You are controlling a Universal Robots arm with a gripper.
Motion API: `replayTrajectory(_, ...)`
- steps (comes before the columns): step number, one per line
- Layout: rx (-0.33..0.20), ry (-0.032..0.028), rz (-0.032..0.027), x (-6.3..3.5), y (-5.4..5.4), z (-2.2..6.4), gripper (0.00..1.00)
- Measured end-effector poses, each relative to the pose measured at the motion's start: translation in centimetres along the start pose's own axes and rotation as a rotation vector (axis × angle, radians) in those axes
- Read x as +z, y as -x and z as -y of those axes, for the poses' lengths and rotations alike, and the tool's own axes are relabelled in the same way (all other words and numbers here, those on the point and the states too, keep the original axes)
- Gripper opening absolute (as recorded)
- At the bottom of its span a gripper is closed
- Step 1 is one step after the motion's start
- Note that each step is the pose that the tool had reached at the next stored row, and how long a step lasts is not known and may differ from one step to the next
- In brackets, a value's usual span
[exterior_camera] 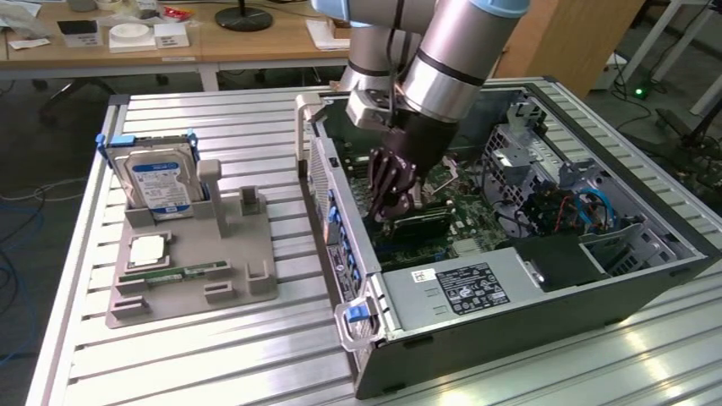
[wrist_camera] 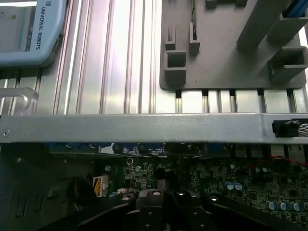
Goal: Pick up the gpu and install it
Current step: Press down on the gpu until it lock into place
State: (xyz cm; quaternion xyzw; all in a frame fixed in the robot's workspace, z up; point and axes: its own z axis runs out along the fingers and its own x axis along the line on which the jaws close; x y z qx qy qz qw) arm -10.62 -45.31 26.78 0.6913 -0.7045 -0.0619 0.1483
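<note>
Inside the open computer case (exterior_camera: pixel 474 296), the closed gripper (exterior_camera: pixel 390 211) presses the gpu (exterior_camera: pixel 423 224) just beneath it

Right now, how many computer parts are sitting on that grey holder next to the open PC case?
3: a hard drive upright at the holder's far end, a square chip below it, and a green memory stick lying flat nearer the camera.
</note>
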Motion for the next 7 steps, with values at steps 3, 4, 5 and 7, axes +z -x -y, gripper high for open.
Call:
replayTrajectory(3, 0.002, -0.0002, -0.0068, 0.17, -0.16, -0.18, 0.11)
replayTrajectory(4, 0.002, -0.0002, -0.0091, 0.25, -0.18, -0.28, 0.11)
replayTrajectory(5, 0.003, -0.0003, -0.0119, 0.34, -0.18, -0.45, 0.11)
replayTrajectory(7, 0.003, -0.0003, -0.0159, 0.54, -0.18, -0.87, 0.11)
